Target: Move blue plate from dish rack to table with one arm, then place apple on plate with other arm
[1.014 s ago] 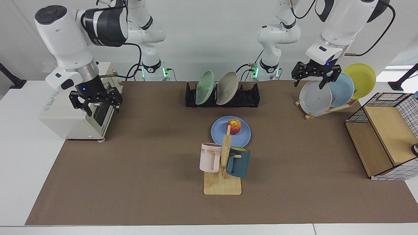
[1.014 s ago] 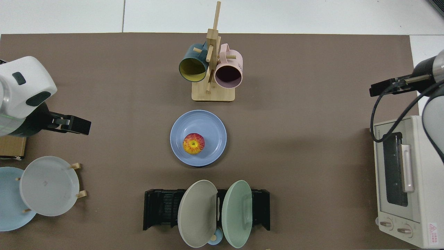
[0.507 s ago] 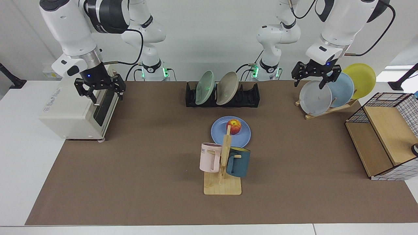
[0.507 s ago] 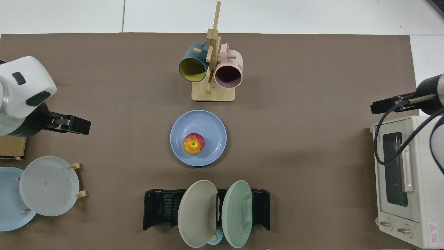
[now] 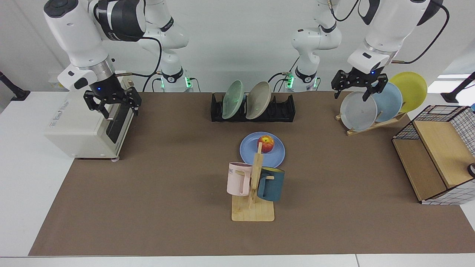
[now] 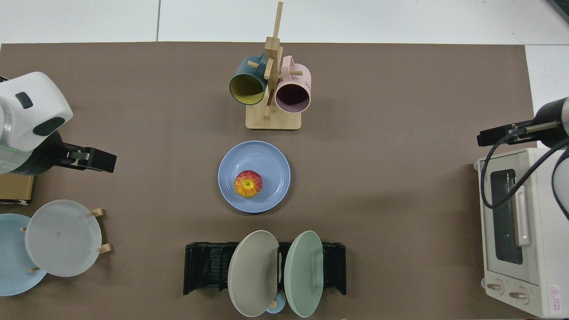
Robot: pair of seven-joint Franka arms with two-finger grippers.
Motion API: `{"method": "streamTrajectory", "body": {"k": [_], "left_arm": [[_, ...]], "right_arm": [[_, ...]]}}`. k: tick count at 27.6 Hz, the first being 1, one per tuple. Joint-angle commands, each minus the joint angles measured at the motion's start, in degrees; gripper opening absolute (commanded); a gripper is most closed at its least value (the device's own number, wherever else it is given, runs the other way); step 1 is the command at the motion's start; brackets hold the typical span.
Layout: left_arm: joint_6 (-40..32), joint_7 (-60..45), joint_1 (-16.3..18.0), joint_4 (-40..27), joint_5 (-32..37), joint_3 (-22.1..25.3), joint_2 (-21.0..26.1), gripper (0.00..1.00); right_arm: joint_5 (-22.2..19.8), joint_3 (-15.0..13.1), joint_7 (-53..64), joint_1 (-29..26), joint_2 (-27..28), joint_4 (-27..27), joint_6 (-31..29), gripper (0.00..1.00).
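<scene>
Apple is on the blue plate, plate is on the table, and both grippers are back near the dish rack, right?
Not quite. The apple sits on the blue plate, but the facing view shows the right gripper above the toaster oven and the left gripper over the wooden plate stand.

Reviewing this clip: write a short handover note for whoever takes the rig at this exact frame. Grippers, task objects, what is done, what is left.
Right gripper: open, holding nothing, raised over the toaster oven.
Left gripper: open, holding nothing, above the grey plate on the wooden plate stand.
Blue plate: flat on the table, between the dish rack and the mug tree.
Apple: sitting on the blue plate.
Done: both steps look complete.
Left: nothing obvious; the rack holds only a beige and a green plate.
</scene>
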State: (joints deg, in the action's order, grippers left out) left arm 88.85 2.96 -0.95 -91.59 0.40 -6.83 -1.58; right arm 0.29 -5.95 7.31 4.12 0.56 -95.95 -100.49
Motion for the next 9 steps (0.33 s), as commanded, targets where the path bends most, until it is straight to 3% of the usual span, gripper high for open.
{"method": "streamTrajectory", "body": {"k": [1,9], "left_arm": [[-1.23,0.03,0.24,0.89,0.39,-0.03,-0.08,1.0],[-1.23,0.03,0.24,0.89,0.39,-0.03,-0.08,1.0]], "right_arm": [[-0.02,0.5,-2.56,-0.25,-1.0,-1.35,-1.29,1.0],[0.06,0.59,-6.17,-0.07,-1.18,-1.44,-0.06,1.0]]}}
